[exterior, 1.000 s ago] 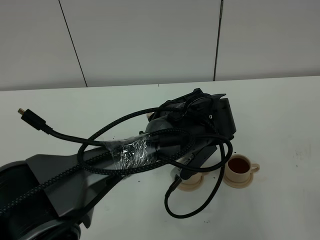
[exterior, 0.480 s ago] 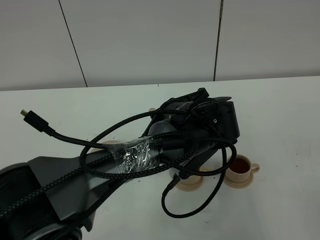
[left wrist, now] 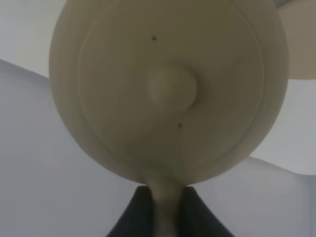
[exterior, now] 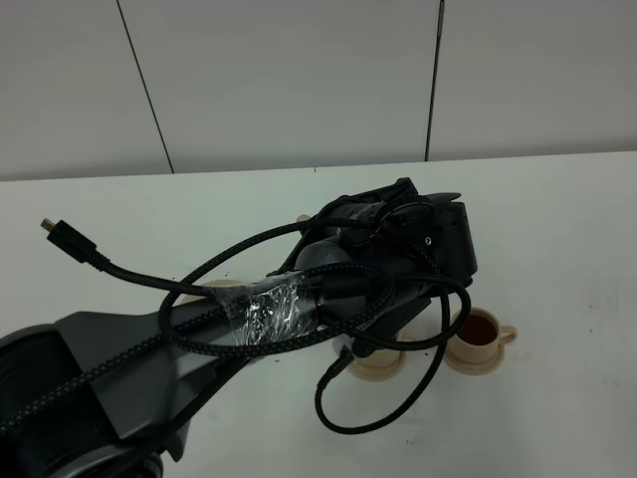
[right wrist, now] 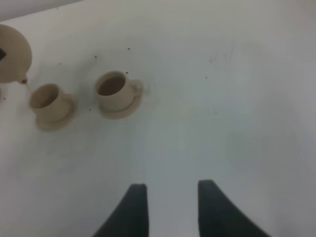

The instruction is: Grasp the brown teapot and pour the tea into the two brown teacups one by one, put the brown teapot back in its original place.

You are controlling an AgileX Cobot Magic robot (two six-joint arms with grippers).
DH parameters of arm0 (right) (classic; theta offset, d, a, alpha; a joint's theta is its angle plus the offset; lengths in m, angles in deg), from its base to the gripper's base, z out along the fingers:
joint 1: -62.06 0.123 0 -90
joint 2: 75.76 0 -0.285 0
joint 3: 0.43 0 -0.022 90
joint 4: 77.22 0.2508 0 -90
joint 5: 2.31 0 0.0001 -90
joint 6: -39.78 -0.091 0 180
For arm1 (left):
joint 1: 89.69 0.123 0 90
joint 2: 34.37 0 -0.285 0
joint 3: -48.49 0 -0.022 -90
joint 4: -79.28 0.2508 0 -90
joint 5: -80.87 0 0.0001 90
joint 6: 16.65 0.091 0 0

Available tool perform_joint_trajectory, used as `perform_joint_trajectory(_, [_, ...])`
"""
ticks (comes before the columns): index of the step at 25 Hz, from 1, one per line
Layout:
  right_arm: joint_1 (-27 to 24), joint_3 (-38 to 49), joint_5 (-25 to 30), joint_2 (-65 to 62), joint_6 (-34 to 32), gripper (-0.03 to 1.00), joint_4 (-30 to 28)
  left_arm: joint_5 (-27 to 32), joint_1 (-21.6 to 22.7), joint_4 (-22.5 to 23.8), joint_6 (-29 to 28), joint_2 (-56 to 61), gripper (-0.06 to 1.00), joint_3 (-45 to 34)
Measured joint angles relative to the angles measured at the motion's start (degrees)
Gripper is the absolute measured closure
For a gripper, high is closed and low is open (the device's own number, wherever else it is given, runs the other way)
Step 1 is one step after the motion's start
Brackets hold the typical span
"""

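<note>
In the left wrist view the brown teapot (left wrist: 168, 89) fills the frame, lid knob towards the camera. My left gripper (left wrist: 165, 200) is shut on its loop handle. In the right wrist view the teapot (right wrist: 12, 52) is tilted, its spout just above one brown teacup (right wrist: 45, 101). The other teacup (right wrist: 114, 89) stands beside it on its saucer. From above, my left arm (exterior: 398, 249) hides the teapot and most of the nearer cup's saucer (exterior: 381, 366). The right teacup (exterior: 476, 334) holds dark tea. My right gripper (right wrist: 170, 207) is open over bare table.
A sliver of the wide tan saucer (exterior: 214, 286) shows under the left arm's cables. A loose black cable loop (exterior: 368, 408) hangs down onto the white table (exterior: 557, 229) in front of the cups. A grey panelled wall stands behind the table.
The left wrist shifted slightly right with the teapot, then held still. The hanging cable loop stayed about as low as before. The cups have not moved.
</note>
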Motion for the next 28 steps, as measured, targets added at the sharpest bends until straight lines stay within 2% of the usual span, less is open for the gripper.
perform_joint_trajectory(28, [0.0,0.0,0.0,0.0,0.0,0.72,0.0,0.0,-1.3,0.5,0.3,0.0,0.78,0.0])
